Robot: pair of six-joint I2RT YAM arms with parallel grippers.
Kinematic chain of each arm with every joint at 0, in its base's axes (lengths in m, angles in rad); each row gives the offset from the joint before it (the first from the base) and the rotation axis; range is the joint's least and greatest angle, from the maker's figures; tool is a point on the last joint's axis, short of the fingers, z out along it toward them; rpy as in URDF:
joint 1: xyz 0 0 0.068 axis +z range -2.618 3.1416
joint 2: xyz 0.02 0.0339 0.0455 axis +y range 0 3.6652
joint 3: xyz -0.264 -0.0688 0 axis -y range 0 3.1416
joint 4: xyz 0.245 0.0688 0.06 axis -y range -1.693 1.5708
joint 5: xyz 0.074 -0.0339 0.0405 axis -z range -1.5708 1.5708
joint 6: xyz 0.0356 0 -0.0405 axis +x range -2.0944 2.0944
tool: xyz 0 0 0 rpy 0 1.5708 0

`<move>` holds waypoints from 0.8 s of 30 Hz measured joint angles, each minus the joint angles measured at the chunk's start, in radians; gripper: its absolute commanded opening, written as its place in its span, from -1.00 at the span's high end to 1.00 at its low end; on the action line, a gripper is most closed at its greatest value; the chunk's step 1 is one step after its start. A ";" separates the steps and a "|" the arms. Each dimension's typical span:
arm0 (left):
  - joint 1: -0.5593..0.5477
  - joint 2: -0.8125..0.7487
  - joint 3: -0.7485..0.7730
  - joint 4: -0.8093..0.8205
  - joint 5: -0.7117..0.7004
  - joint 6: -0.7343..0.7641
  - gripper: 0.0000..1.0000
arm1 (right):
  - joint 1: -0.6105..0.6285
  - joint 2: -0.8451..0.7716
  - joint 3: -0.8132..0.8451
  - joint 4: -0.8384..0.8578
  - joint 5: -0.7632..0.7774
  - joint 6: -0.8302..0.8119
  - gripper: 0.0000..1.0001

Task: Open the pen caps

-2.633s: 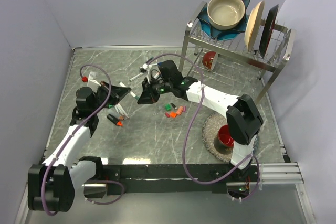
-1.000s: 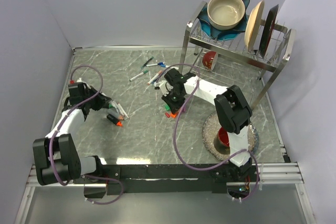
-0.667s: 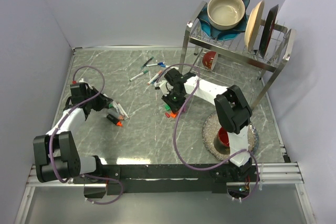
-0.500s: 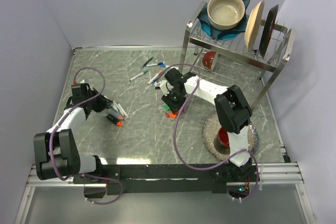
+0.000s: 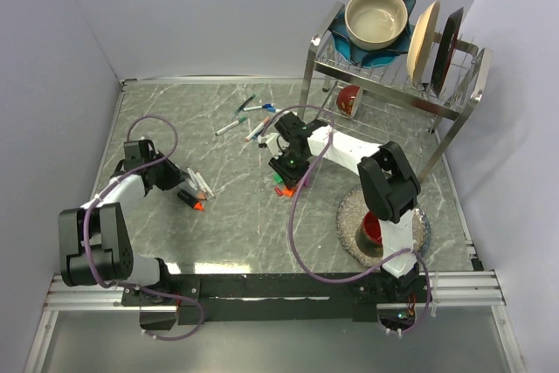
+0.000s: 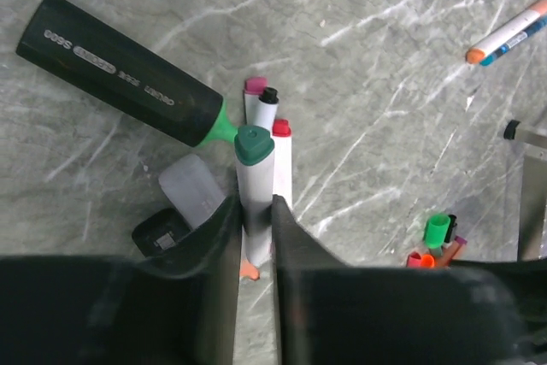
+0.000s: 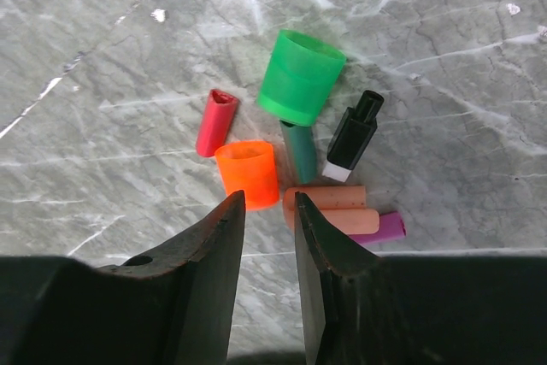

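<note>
My left gripper [image 6: 255, 204] is opening around a white marker barrel [image 6: 254, 181] with a green end [image 6: 254, 144], low over the table at the left [image 5: 175, 183]. Under it lie a black highlighter [image 6: 120, 70], two white markers with pink and red ends [image 6: 281, 130], and the ends of a grey [image 6: 192, 198] and a black pen. My right gripper [image 7: 265, 201] is open and empty, just above a pile of pen caps [image 5: 291, 185]: light green [image 7: 301, 77], orange [image 7: 248, 174], red [image 7: 216, 121], dark green, black [image 7: 352, 132], peach and purple.
More markers [image 5: 249, 120] lie at the back centre. A metal dish rack [image 5: 393, 85] with a bowl and plates stands at the back right. A red cup [image 5: 376, 229] sits on a round mat at the front right.
The two grippers, close together mid-table 2.6 s ago, have parted. The left went back to the left marker cluster and edged right; the right settled over the cap pile.
</note>
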 measured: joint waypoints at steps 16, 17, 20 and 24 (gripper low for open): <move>-0.001 0.038 0.020 -0.006 -0.023 0.012 0.09 | -0.001 -0.029 0.000 0.003 -0.037 -0.010 0.25; -0.001 0.027 0.020 -0.009 -0.026 0.015 -0.01 | -0.001 -0.031 0.000 0.003 -0.041 -0.011 0.25; -0.001 -0.032 0.020 -0.009 -0.030 0.024 -0.18 | -0.001 -0.044 0.000 0.007 -0.061 -0.018 0.24; -0.001 -0.127 0.021 0.006 -0.019 0.048 -0.38 | -0.004 -0.089 -0.014 0.029 -0.116 -0.030 0.24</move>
